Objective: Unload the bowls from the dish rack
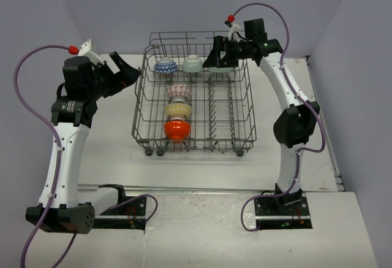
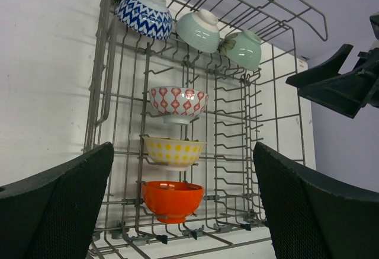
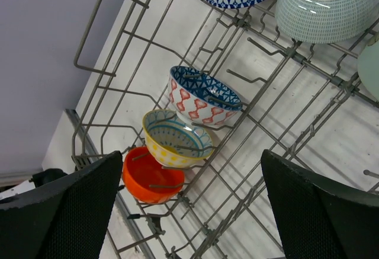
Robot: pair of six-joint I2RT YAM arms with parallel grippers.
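Step in hand, as I judge it: first pick, with all six bowls in the dish rack (image 1: 202,147).

Left gripper (image 1: 125,72): jaws wide, empty, outside the rack's left wall. To its near side, inside the rack, sit the orange bowl (image 1: 176,129), yellow-spotted bowl (image 1: 178,108) and red-patterned bowl (image 1: 179,90).

Right gripper (image 1: 223,59): jaws wide, empty, hovering over the back row. One mint bowl (image 2: 246,48) is just below it; the other mint bowl (image 1: 192,64) and the blue bowl (image 1: 165,66) are off to its side.

Next: descend and straddle a rim. The upright tines crowd the approach.

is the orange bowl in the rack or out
In. The orange bowl sits between the tines at the near end of the dish rack.
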